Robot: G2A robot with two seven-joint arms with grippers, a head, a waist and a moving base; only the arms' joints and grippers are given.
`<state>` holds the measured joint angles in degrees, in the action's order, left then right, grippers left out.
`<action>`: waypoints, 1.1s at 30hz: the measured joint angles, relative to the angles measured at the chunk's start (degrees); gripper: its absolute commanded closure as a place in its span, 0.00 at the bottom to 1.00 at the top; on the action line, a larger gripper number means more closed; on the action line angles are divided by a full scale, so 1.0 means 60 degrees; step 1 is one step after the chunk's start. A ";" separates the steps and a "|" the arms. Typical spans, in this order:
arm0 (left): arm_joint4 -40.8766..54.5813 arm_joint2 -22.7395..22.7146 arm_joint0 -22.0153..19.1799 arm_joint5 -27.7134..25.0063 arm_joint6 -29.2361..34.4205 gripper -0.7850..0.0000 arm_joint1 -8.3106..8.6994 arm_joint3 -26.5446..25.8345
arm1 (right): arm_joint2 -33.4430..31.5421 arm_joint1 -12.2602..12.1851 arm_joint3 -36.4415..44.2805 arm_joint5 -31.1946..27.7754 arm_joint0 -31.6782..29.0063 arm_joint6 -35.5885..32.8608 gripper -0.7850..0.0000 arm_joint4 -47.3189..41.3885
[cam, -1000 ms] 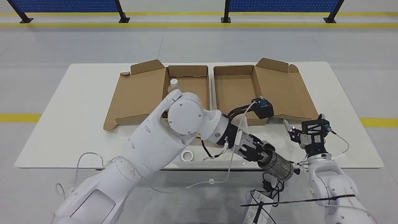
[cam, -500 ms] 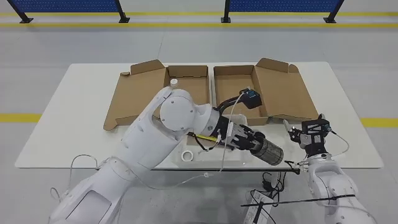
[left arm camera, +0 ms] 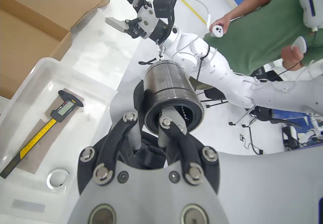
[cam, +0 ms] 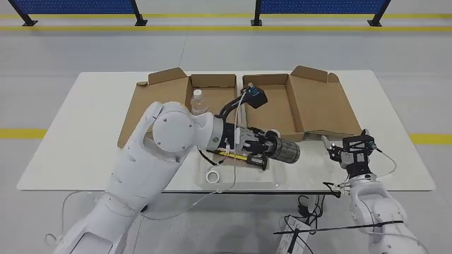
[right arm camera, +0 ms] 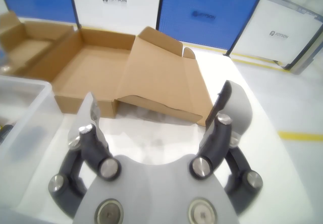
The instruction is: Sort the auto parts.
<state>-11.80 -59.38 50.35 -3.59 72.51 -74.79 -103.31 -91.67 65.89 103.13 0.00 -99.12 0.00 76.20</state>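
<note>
The steel cylinder (left arm camera: 165,81) is dark and polished, ringed by thin grooves, with a hollow bore. It is held in the air by the left end effector, above the tabletop (left arm camera: 101,43). The left end effector (left arm camera: 154,108) is clenched on its near end. The right end effector (right arm camera: 157,93) is spread wide, grasping nothing.

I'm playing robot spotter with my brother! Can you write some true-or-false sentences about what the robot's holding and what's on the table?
1. The left gripper holds the dark metal cylinder. True.
2. The right gripper is shut on a part. False: it is open and empty.
3. The yellow-and-black caliper lies in the clear plastic tray. True.
4. The two brown cardboard boxes are closed. False: both are open.
5. A silver metal ring lies near the caliper. True.
</note>
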 measured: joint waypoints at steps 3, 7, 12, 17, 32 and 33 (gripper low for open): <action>0.0051 -0.0275 0.0197 0.0050 -0.0062 1.00 0.0083 -0.0295 | 0.0000 0.0000 0.0000 0.0000 0.0000 0.0000 0.00 0.0000; 0.0733 -0.0649 0.0568 -0.0137 -0.0574 1.00 0.0141 -0.0552 | 0.0000 0.0000 0.0000 0.0000 0.0000 0.0000 0.00 0.0000; 0.1399 -0.0981 0.1027 -0.0488 -0.1022 1.00 0.0222 -0.0647 | 0.0000 0.0000 0.0000 0.0000 0.0000 0.0000 0.00 0.0000; 0.1791 -0.1208 0.1359 -0.0814 -0.1054 1.00 0.0311 -0.0722 | 0.0000 0.0000 0.0000 0.0000 0.0000 0.0000 0.00 0.0000; 0.2128 -0.1519 0.1742 -0.0985 -0.0592 1.00 0.0588 -0.0978 | 0.0000 0.0000 0.0000 0.0000 0.0000 0.0000 0.00 0.0000; 0.2131 -0.1507 0.1719 -0.0987 -0.0557 1.00 0.0603 -0.0973 | 0.0000 0.0000 0.0000 0.0000 0.0000 0.0000 0.00 0.0000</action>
<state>0.98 -68.42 60.67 -9.51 69.17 -71.17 -109.15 -91.67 65.89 103.13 0.00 -99.12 0.00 76.20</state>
